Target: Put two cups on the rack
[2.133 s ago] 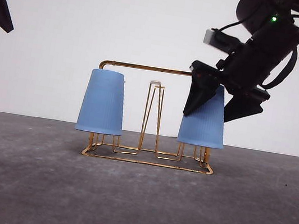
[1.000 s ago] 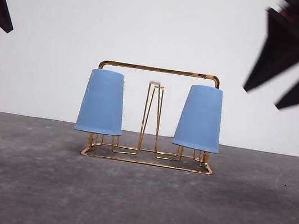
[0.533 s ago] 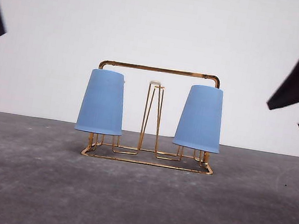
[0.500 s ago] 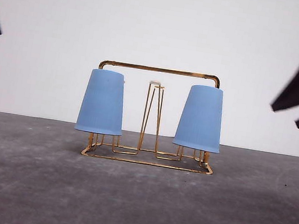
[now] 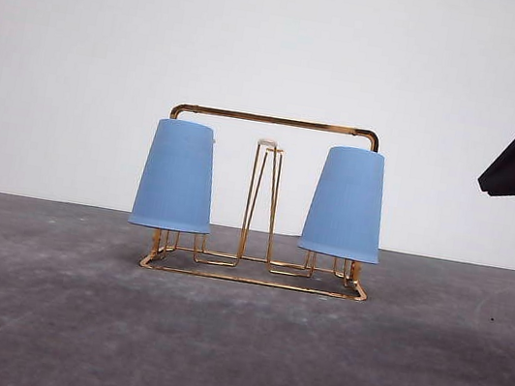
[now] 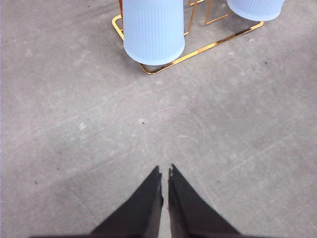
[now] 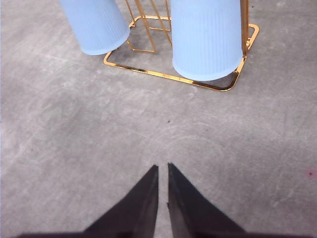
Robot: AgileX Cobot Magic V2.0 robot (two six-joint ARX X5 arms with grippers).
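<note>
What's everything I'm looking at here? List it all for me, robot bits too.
Cups: two, light blue, ribbed, upside down on the rack; one at its left end, one at its right end.
Rack: one, gold wire, standing on the table, with a bare white-tipped prong in the middle between the cups.
Table: one, dark grey, mottled, under the rack.
Wall: one, plain white, behind the table.
Left gripper: one, black, fingers close together, holding nothing, above bare table on the near side of the rack.
Right gripper: one, black, fingers close together, holding nothing, above bare table on the near side of the rack.
</note>
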